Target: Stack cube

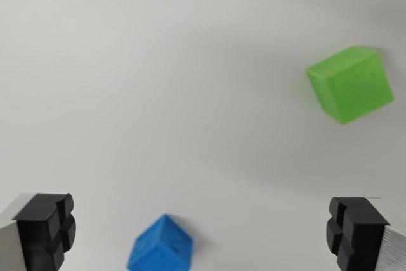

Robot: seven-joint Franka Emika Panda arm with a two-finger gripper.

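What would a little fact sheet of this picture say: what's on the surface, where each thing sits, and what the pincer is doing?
surface: plain white table
blue cube: bottom edge of the wrist view, between the fingertips, nearer the left one, touched by neither
green cube: upper right of the wrist view, apart from the blue one
stacked: not yet, both cubes rest on the table
pincer: open, fingers wide apart, holding nothing
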